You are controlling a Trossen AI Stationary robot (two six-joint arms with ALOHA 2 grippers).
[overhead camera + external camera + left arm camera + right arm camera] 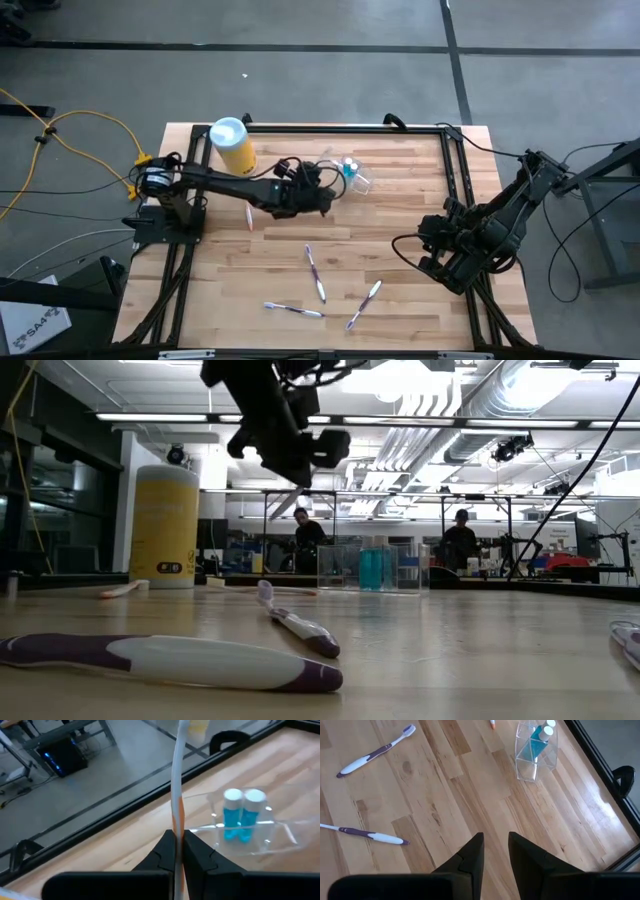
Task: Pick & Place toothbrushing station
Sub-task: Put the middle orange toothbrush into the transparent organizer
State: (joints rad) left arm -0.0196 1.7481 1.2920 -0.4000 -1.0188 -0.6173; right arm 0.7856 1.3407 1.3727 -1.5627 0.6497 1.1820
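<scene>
Broadly, the worktop (400,250) carries the yellow canister (233,146) near its far left corner and the toothbrushing station (355,175) toward the far edge. Beside the station, the left gripper (325,195) pinches a toothbrush (178,785); the right gripper (495,851), fingers apart, waits near the right edge.

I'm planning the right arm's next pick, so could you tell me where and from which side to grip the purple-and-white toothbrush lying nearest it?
Probably across the middle of its handle, coming straight down from above. The toothbrush lies flat on the table, apart from the others, so its narrow sides are free for the open right gripper to close on. The left gripper holds another brush.
</scene>
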